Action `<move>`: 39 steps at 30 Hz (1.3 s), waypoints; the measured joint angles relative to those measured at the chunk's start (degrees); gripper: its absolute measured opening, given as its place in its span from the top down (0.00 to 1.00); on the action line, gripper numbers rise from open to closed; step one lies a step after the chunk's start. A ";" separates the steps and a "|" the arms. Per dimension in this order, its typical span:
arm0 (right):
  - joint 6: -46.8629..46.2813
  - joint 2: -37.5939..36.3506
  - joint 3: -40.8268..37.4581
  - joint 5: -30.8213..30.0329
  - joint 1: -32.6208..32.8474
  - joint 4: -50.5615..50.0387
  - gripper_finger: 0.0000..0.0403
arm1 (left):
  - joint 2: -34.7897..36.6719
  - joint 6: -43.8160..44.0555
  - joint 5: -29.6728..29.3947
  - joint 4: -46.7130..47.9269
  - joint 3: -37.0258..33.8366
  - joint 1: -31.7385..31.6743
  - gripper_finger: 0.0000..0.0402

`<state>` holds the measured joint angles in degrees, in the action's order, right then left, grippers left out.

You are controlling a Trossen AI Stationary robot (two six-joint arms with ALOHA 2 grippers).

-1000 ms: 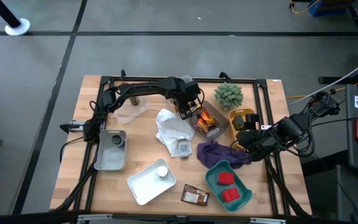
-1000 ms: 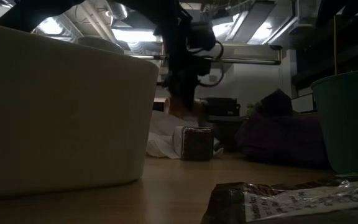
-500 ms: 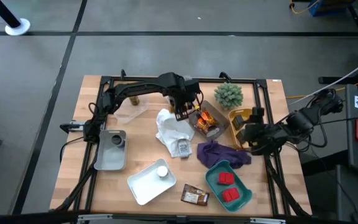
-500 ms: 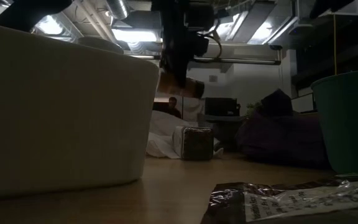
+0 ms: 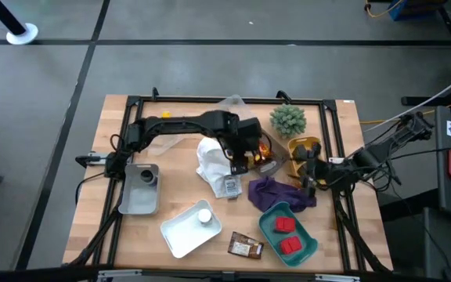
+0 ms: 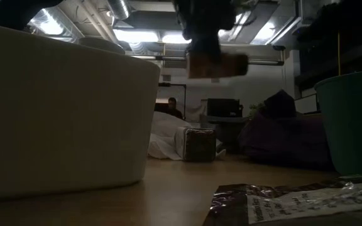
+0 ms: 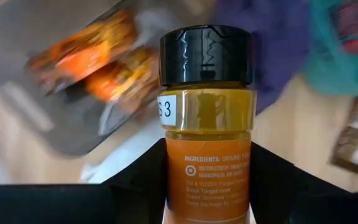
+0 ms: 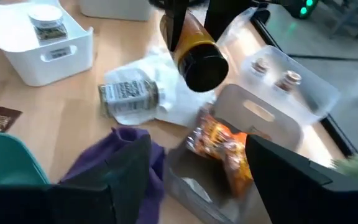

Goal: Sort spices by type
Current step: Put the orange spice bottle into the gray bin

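A spice jar (image 7: pixel 206 106) with a black cap and yellow-orange powder hangs in the air, with my left gripper (image 5: pixel 243 155) shut on it. In the high view it is over the edge of the white cloth (image 5: pixel 214 160), beside the grey tray (image 5: pixel 266 163) of orange packets (image 8: pixel 219 146). The low view shows the jar (image 6: pixel 216 63) high above the table. My right gripper (image 5: pixel 308 168) stands open and empty at the table's right, near the yellow tray (image 5: pixel 304 147). A jar (image 5: pixel 229 186) lies on its side on the white cloth. My left gripper pinches the jar's labelled body (image 7: pixel 206 177), near its bottom end, between its two fingers (image 7: pixel 143 177). The fingers slant down from the table's far left. The jar is lifted clear and tilted, its black cap (image 8: pixel 202 70) pointing away from the gripper and downward.
A purple cloth (image 5: pixel 276 192), a teal tray (image 5: pixel 308 243) with red boxes, a white tray (image 5: pixel 180 235) holding a white-capped jar, a brown packet (image 5: pixel 245 247), a grey tray (image 5: pixel 135 200) at the left, a green plant (image 5: pixel 288 119), and a clear container (image 8: pixel 291 87) with two jars.
My left gripper has risen from beside the grey tray with the jar and gone toward the table's near and right edges. The jar has tipped from hanging nearly upright to lying more level. My right gripper has sunk and turned its fingers toward the table's middle.
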<state>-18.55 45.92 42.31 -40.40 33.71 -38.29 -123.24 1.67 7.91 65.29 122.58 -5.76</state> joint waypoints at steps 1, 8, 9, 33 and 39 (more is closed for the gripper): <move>0.68 -0.02 -1.75 0.03 0.01 3.01 0.35 | 0.00 0.03 0.76 -1.02 0.00 0.57 0.61; 5.53 2.03 -9.01 -0.01 0.00 18.37 0.35 | 0.00 -0.10 1.78 -4.23 0.00 4.48 0.61; 6.07 2.41 -9.30 0.00 0.02 19.63 0.35 | 0.00 -0.13 1.78 -4.70 0.00 5.00 0.61; 2.61 12.83 -9.58 0.67 0.03 35.46 0.35 | 0.15 -1.85 1.71 -12.38 0.03 11.13 0.61; 4.03 12.79 -9.64 1.07 0.04 37.76 0.35 | 0.31 -2.37 1.66 -12.29 0.11 11.15 0.61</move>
<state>-14.52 58.70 32.67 -39.33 33.76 -0.53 -122.93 -0.70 9.58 53.00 122.69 5.39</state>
